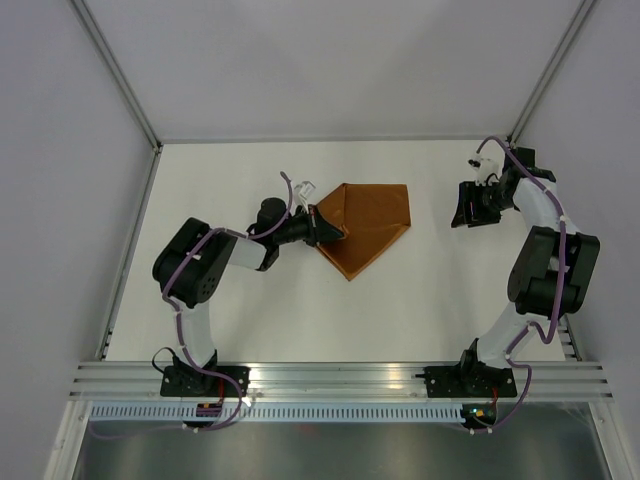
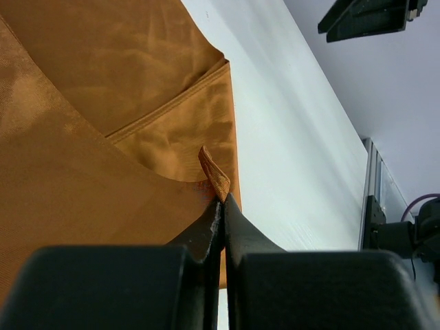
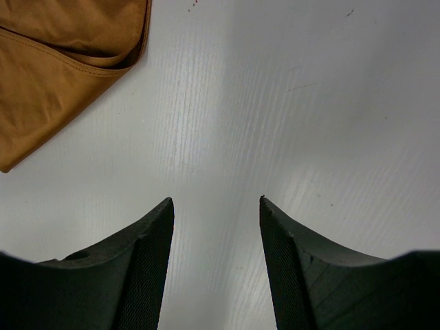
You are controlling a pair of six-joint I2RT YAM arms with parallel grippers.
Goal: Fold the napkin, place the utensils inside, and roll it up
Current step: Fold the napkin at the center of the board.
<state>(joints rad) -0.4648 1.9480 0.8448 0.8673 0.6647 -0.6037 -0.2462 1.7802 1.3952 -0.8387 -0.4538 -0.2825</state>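
Note:
The rust-orange napkin [image 1: 365, 228] lies folded into an irregular pointed shape at the table's middle. My left gripper [image 1: 322, 226] is at its left corner, shut on a small pinch of the cloth; in the left wrist view the cloth tip [image 2: 214, 174] sticks up from the closed jaws of the gripper [image 2: 223, 201], with the napkin [image 2: 103, 103] spread behind. My right gripper [image 1: 462, 212] is open and empty, hovering to the right of the napkin; in the right wrist view the gripper [image 3: 216, 201] is over bare table with the napkin [image 3: 62, 62] at the upper left. The knife is not in view.
A small clear-and-white fitting sits near the napkin's top-left corner, on my left wrist. Metal frame rails [image 1: 130, 260] border the white table, with walls behind.

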